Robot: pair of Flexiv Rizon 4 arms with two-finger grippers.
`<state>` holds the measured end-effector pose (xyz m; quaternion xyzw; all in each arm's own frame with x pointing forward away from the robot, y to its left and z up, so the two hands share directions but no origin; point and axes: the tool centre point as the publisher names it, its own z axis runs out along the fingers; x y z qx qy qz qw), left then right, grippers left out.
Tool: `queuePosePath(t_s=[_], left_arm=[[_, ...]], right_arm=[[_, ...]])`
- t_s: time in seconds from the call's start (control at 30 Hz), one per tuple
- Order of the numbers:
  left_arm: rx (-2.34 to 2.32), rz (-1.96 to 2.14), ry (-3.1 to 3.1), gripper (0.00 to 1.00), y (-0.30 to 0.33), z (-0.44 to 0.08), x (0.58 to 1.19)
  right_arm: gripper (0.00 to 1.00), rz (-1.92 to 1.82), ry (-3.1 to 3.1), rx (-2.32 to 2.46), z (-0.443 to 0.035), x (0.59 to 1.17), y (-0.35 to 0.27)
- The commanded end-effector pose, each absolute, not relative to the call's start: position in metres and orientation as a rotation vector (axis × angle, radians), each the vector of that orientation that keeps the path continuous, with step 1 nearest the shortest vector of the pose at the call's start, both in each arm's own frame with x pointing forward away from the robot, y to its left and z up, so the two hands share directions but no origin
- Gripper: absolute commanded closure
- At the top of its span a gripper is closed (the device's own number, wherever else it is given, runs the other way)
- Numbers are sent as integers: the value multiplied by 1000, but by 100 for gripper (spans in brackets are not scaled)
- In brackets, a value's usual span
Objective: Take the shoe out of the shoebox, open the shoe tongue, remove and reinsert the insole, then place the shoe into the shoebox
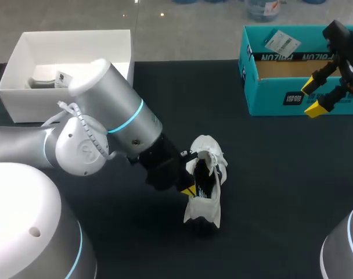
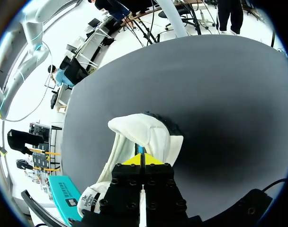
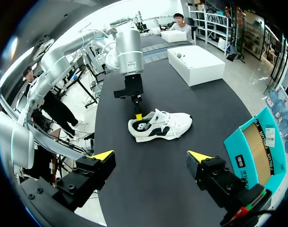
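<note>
A white shoe (image 1: 206, 154) with black panels rests on the black table, in the middle of it. In the right wrist view the shoe (image 3: 167, 125) sits on its sole. My left gripper (image 1: 190, 190) is shut, its yellow tips together at the collar by the shoe's opening (image 2: 153, 135). From its own wrist view the left gripper (image 2: 143, 160) shows no clear thing between its tips. From the right wrist view the left gripper (image 3: 138, 116) comes down at the heel end. My right gripper (image 1: 312, 97) hangs open and empty over the teal shoebox (image 1: 269, 99); in its own view the right gripper (image 3: 151, 156) is well short of the shoe.
The teal shoebox (image 3: 236, 158) stands open at the back right of the table. An open white box (image 1: 25, 99) with a small item inside sits at the back left, also seen as the white box (image 3: 196, 64) beyond the shoe.
</note>
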<state>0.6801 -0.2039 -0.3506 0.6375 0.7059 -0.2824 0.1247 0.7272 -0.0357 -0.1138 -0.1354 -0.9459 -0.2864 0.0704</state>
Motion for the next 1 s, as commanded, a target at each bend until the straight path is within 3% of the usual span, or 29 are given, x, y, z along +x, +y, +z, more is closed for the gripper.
queuePosePath(t_s=[0.03, 0.7, 1.0], left_arm=[[1860, -808, 2047, 100, -206, -344, 682], [1950, -687, 2032, 100, -220, -357, 676], [2029, -554, 1948, 100, -229, -332, 679]], right_arm=[[0, -856, -2845, -406, -114, 729, -35], [0, -856, -2845, -406, -114, 729, -35], [0, -856, -2845, -406, -114, 729, -35]])
